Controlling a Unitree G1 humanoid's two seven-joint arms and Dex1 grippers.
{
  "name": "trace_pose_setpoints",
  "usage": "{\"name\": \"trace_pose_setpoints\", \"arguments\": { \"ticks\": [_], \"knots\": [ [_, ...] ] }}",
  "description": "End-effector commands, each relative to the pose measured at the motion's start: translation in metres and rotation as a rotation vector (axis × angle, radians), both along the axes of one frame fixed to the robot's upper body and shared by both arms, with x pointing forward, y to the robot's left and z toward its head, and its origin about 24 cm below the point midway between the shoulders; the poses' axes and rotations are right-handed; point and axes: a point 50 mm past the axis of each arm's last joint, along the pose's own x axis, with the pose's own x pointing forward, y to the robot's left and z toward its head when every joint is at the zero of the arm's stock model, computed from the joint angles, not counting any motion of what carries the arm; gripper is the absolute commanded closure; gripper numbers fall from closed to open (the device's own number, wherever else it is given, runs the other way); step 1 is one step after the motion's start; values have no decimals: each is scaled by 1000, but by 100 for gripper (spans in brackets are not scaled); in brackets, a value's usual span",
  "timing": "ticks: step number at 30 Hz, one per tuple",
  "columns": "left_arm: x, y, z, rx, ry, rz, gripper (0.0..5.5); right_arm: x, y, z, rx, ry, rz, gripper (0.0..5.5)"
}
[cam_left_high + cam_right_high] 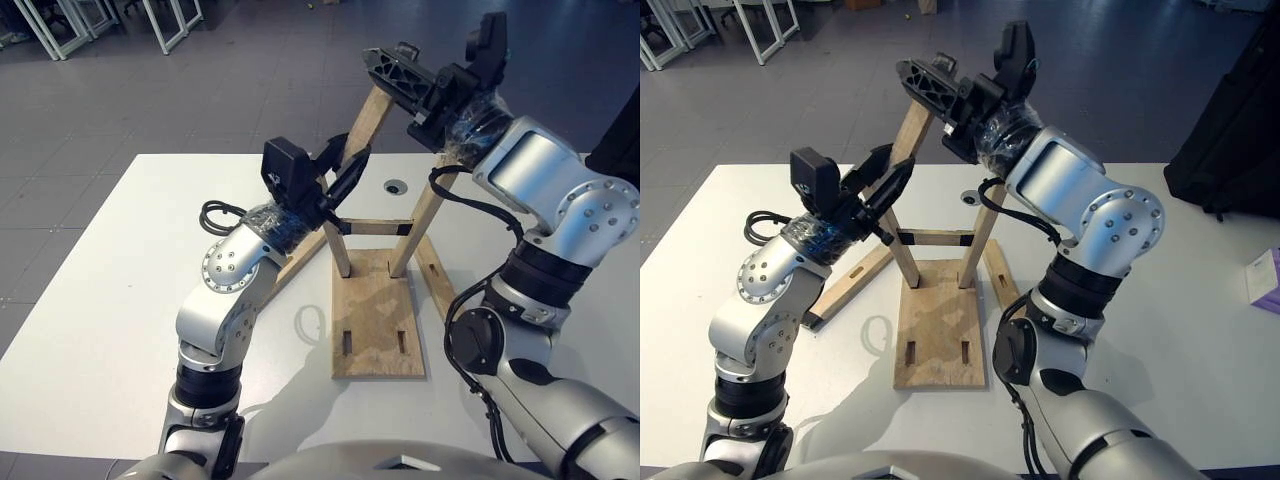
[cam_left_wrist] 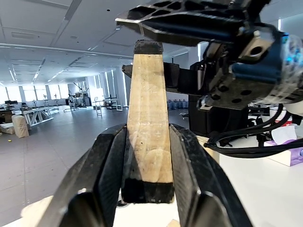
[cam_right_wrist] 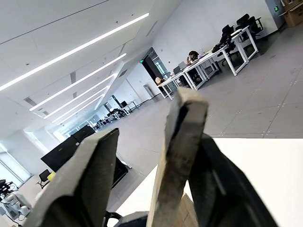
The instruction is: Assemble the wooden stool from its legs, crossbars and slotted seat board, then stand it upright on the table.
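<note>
Wooden leg (image 1: 368, 125) — top behind right jaws

Wooden parts on the single table (image 1: 120, 230): one board (image 1: 378, 300) with two open slots, left slot (image 1: 347, 343) and right slot (image 1: 401, 342), and one crossbar (image 1: 378, 227). Legs total five: two standing in the board, left leg (image 1: 340, 250) and right leg (image 1: 415, 225), one long raised leg (image 1: 368, 115), and two flat legs (image 1: 437, 280) lying beside the board. Grippers total two, left gripper (image 1: 345, 175) and right gripper (image 1: 395, 70); the table top has one round hole (image 1: 396, 186).
</note>
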Motion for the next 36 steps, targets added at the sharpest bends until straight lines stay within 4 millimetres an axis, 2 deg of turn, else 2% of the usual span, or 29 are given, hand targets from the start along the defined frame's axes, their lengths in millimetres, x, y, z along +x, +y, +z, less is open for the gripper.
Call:
{"name": "trace_pose_setpoints", "arguments": {
  "ticks": [1,8,12,13,19,23,25,27,29,31,33,34,36],
  "knots": [
    [-3,0,-3,32,6,-19,418,-2,-1,0,9,22,19,396],
    [-3,4,-1,60,-1,-27,418,0,-14,-7,-74,56,-25,508],
    [-4,6,3,70,-10,-26,418,3,-24,-13,-176,67,-77,509],
    [-4,6,3,70,-9,-30,381,4,-26,-14,-184,67,-86,509],
    [-4,7,0,55,22,-51,283,6,-34,-2,-126,49,-126,509],
    [-5,14,-3,33,42,8,225,7,-72,33,-24,-33,-300,509],
    [-4,28,6,-108,46,132,200,2,-109,41,-9,-56,-493,509],
    [-3,47,15,-263,45,267,200,-3,-134,40,-31,-61,-635,509],
    [-1,74,15,-380,65,471,200,-8,-146,13,-140,-11,-741,509],
    [0,101,-1,-413,131,669,200,-15,-134,-32,-265,42,-743,509],
    [1,110,-37,-392,271,748,200,-27,-110,-81,-401,100,-661,509],
    [0,110,-50,-375,324,761,200,-32,-102,-97,-431,116,-629,509],
    [-1,107,-66,-355,388,777,200,-35,-94,-114,-455,134,-598,509]
  ]
}}
